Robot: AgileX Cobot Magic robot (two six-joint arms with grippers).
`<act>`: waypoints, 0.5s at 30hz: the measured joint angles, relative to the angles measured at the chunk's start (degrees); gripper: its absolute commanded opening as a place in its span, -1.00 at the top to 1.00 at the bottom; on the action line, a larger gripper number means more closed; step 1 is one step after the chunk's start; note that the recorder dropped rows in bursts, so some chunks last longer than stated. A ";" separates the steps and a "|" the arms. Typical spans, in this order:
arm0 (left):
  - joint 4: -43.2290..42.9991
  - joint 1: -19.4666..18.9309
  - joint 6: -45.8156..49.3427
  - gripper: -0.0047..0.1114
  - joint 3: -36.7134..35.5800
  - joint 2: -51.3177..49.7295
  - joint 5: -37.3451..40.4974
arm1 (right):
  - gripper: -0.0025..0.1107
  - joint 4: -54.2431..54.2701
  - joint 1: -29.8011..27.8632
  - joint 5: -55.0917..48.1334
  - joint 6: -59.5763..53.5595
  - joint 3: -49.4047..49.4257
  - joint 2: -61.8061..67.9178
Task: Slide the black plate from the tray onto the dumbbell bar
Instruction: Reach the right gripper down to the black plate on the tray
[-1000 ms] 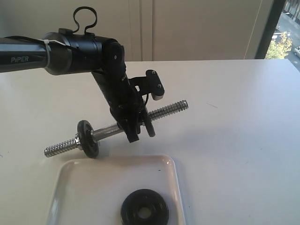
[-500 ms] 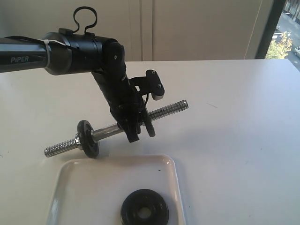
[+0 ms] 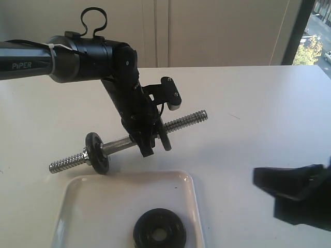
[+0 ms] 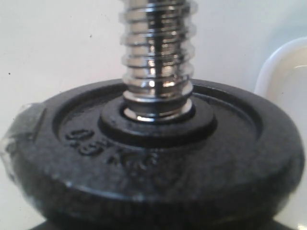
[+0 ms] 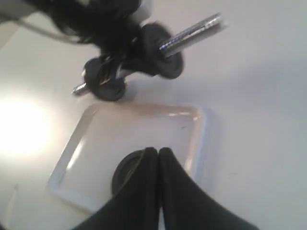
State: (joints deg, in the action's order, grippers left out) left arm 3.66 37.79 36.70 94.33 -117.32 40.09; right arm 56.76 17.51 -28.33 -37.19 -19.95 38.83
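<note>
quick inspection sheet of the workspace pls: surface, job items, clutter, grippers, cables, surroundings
surface: white table, smooth
job's things: dumbbell bar carries the end plate and the middle plate; the tray plate lies flat in the white tray
clutter: nothing seen
grippers: left gripper shut on the middle plate; right gripper shut, empty, to the right of the tray
cables: black cable loop on top of the left arm
surroundings: pale wall panels behind; window at far right

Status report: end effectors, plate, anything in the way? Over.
Left end effector clamped on black plate, threaded on dumbbell bar. Right end effector shut, empty, beside tray. Second plate lying in tray. Nothing blocking it.
</note>
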 measured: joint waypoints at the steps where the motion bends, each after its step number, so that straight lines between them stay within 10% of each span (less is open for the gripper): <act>1: 0.00 0.00 0.00 0.92 0.00 0.00 0.00 | 0.96 4.41 0.58 -2.06 -6.15 -0.96 3.77; 7: 0.00 0.00 -0.22 0.92 0.00 0.00 0.00 | 0.96 11.09 8.33 -5.10 -23.65 -8.28 25.45; 15: 0.00 0.00 -0.22 0.92 0.00 0.00 -0.11 | 0.96 -17.15 26.12 8.37 -9.96 -19.73 44.04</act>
State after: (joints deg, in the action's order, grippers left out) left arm 3.66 37.79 36.48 94.33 -117.32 39.98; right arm 39.62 43.63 -19.96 -47.15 -39.68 82.86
